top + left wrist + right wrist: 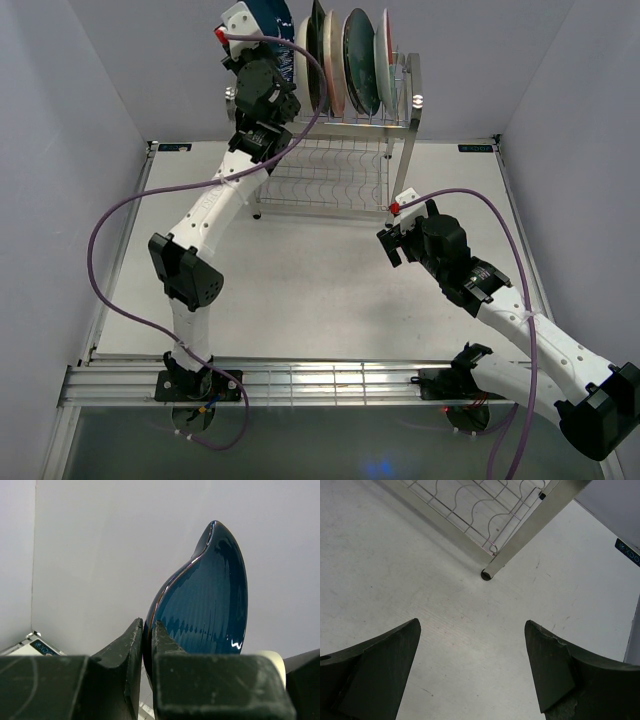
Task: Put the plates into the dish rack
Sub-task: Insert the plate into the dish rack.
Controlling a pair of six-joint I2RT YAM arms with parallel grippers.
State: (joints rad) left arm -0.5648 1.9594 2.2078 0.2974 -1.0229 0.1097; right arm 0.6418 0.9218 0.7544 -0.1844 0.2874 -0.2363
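grey walls behind, my left gripper pinches the dark blue plate by its rim at the dish rack top left; keep it upright, lower squarely into a slot; right gripper gapes empty.

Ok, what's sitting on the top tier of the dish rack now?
Several plates stand on edge in the top tier of the dish rack. The left gripper holds a dark blue plate at its left end. They overlap, so slots and seating are hidden.
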